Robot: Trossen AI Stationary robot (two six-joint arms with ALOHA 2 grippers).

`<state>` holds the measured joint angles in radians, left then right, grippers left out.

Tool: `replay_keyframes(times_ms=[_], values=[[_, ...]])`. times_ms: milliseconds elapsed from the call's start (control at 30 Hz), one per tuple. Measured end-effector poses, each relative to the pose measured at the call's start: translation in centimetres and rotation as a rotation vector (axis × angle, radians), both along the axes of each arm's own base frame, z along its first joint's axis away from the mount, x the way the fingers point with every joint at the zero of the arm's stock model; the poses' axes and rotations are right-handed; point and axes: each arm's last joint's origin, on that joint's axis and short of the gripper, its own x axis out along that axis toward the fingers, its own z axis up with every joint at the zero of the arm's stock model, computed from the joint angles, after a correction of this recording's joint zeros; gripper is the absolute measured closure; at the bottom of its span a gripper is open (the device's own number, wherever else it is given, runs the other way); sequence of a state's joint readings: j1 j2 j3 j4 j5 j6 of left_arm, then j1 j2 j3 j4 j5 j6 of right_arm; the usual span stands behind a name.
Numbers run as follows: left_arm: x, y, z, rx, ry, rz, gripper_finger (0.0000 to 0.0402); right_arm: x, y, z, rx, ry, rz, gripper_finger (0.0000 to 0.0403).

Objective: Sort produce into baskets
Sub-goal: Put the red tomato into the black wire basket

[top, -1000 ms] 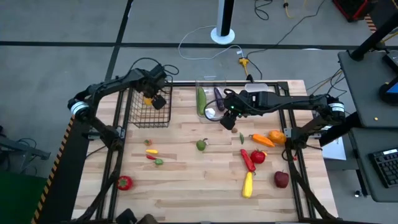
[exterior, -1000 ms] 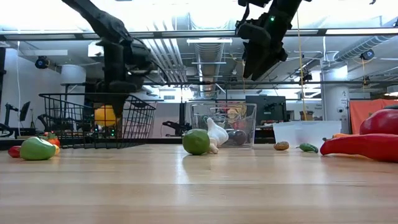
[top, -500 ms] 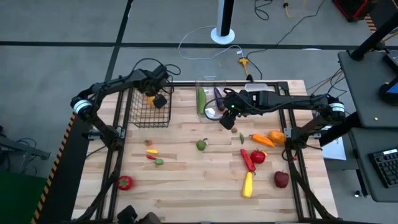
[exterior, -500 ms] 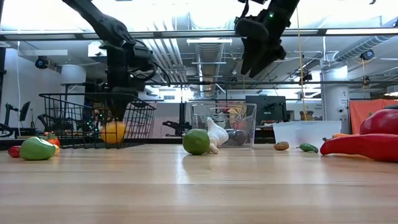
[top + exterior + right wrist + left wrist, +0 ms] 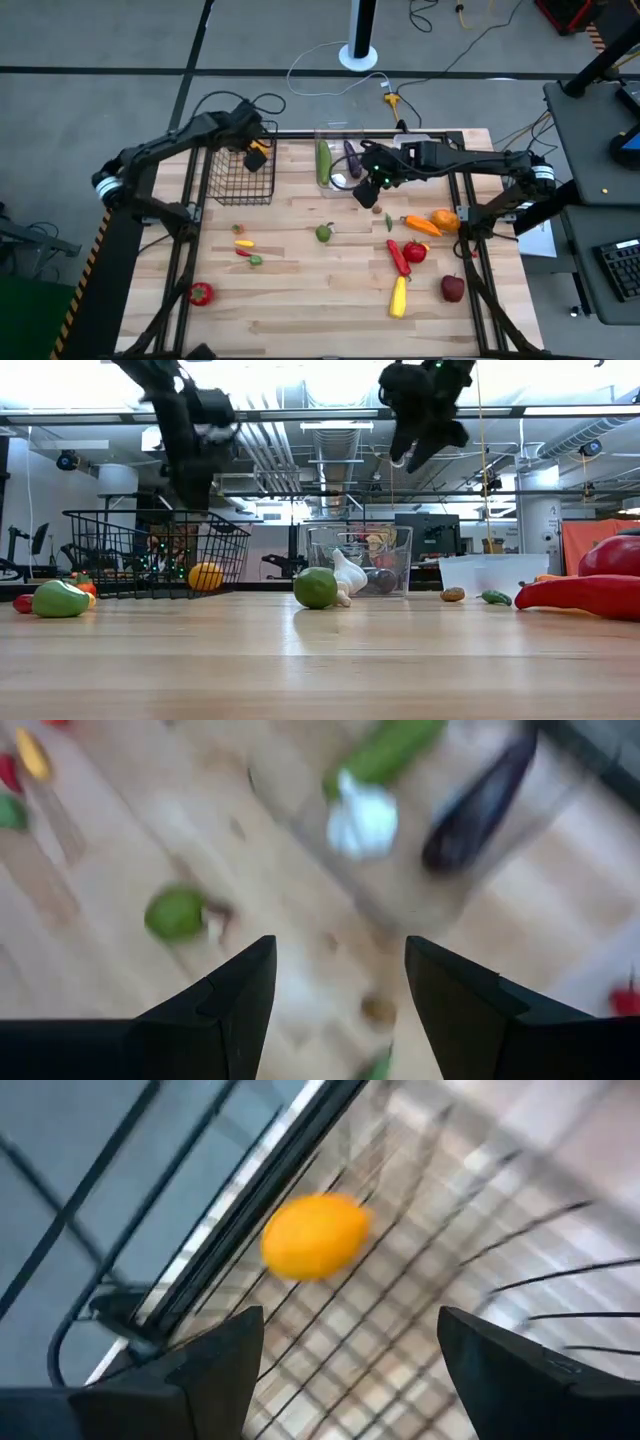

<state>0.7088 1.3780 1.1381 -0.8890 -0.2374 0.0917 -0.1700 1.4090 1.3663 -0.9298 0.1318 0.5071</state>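
An orange round fruit lies on the floor of the black wire basket, near its far right corner. My left gripper hangs open above it, over the basket's rim, with nothing between its fingers. My right gripper stands open and empty high over the table, just in front of the clear bin. That bin holds a cucumber, an eggplant and a garlic bulb.
A green fruit lies mid-table. To the right are an orange pepper, red pepper, tomato, yellow pepper and apple. Small peppers and a red one lie left. A shallow clear bin stands far right.
My left gripper has let go of the orange fruit inside the basket and risen up out of it. The fruit has dropped to the basket floor and rolled toward the basket's right side. My right gripper has risen slightly and rolled about its own axis.
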Motion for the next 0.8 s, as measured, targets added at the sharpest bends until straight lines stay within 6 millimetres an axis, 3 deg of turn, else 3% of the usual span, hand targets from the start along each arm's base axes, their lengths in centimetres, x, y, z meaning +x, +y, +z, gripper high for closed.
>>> replay_keyframes(times_ms=[233,400,567,800], values=[[-0.2,-5.9,5.2,0.113,-0.294,-0.165,0.0131,-1.8,2.5,-0.7,0.215,0.196,-0.099,0.0188],[-0.7,-9.6,7.5,0.139,-0.460,-0.263,0.0132,-2.8,5.4,-1.0,0.285,0.305,-0.143,0.0188],[-0.8,-12.8,7.2,0.132,-0.576,-0.391,0.0132,-3.7,8.2,-1.1,0.317,0.392,-0.155,0.0188],[-1.0,-15.7,5.9,0.047,-0.649,-0.463,0.0132,-4.6,11.4,-1.2,0.328,0.421,-0.221,0.0188]])
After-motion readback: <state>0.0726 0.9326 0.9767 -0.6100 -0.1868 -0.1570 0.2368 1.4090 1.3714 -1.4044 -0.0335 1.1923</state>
